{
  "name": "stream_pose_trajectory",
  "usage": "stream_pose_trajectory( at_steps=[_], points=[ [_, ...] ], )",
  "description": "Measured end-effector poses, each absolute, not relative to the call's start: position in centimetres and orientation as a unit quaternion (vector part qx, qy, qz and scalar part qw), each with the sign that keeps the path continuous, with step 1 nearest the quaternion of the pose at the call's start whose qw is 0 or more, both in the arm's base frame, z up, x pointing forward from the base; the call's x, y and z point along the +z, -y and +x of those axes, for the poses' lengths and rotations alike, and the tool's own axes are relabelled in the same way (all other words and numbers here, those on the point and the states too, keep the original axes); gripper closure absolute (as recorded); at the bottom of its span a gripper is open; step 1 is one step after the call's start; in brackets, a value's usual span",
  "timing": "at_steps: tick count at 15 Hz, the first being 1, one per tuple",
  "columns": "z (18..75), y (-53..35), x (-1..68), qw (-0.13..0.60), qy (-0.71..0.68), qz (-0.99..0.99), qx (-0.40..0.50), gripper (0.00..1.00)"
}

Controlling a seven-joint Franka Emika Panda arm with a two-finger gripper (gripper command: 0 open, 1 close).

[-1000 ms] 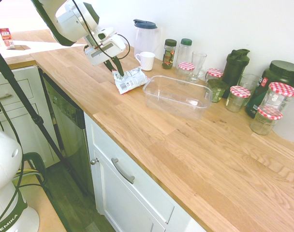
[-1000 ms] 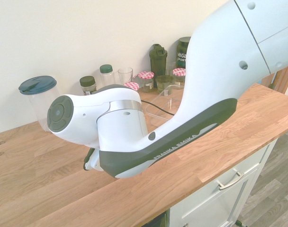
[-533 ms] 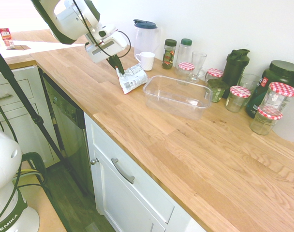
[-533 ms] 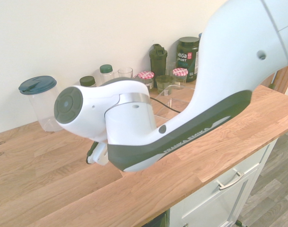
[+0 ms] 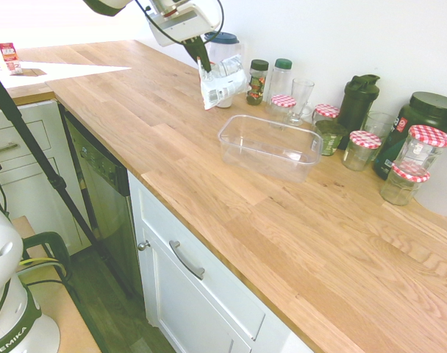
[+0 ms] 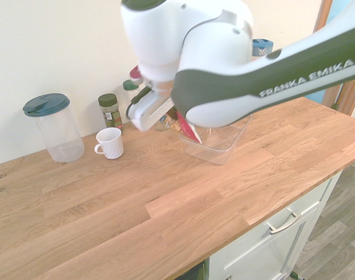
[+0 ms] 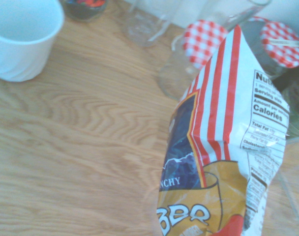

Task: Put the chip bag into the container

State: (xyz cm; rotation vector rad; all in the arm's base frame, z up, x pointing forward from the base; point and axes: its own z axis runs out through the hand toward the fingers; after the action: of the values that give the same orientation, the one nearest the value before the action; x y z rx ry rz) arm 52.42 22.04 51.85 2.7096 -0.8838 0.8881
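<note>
Bag (image 5: 222,82) has left the counter since a second ago and hangs pinched in my gripper (image 5: 202,60). I judge it ready to carry over the tub (image 5: 270,145).

The white arm reaches in high over the table (image 5: 231,220), its wrist tilted steeply downward. The gripper (image 5: 203,65) is clamped tight on the top edge of the chip bag (image 5: 219,86), which hangs clear above the table.

"Calories", "Total Fat" on chip bag (image 7: 238,147); "FRANKA EMIKA" on arm (image 6: 300,58).
</note>
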Motion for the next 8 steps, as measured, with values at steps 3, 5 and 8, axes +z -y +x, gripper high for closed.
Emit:
stream_pose_trajectory(
  at_steps=[3,5,8],
  points=[
    [53.7,-16.4,52.9,0.07,0.323,0.899,0.289,1.0],
    [54.5,-13.7,51.8,0.071,0.335,0.896,0.282,1.0],
    [55.5,-11.6,49.6,0.077,0.346,0.896,0.268,1.0]
  ],
)
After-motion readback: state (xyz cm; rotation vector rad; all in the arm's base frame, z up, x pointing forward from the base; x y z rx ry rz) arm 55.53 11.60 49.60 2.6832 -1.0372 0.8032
